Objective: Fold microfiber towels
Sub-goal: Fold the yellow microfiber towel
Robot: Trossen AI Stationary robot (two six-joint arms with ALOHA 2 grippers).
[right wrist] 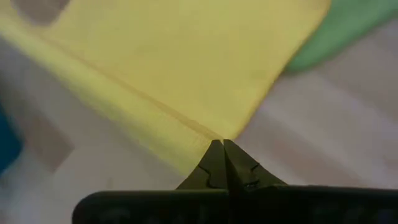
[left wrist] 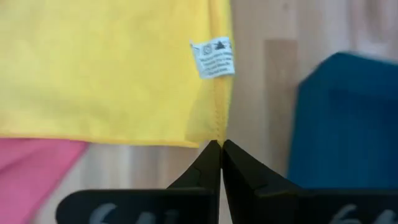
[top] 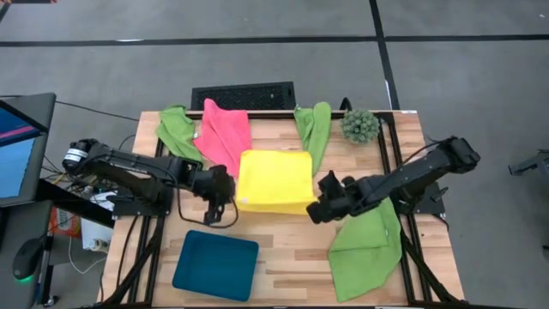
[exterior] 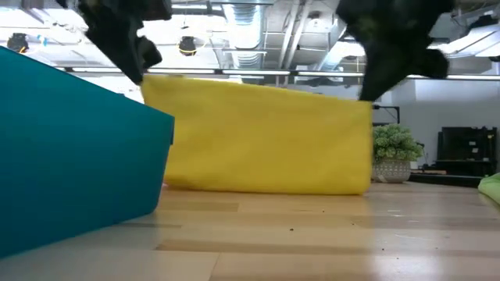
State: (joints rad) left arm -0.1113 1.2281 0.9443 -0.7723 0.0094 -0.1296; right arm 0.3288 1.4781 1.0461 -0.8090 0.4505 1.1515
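The left claw (top: 230,199) is fully closed, its two fingers pinching one near corner of the yellow towel (top: 274,178). In the left wrist view the finger tips meet on the stitched edge of the towel, just below a small white care label (left wrist: 212,57). The right claw (top: 317,209) is likewise fully closed, pinching the opposite near corner of the same towel; the right wrist view shows its tips meeting on the fold line.

The low view shows the yellow towel hanging as a sheet between the two claws, its lower edge on the table (top: 292,257). The pink towel (top: 223,133) and three green towels (top: 367,245) lie around it. The teal tray (top: 216,264) rests near the table's front edge, beside the left claw. The small plant (top: 360,125) stands at the far right.
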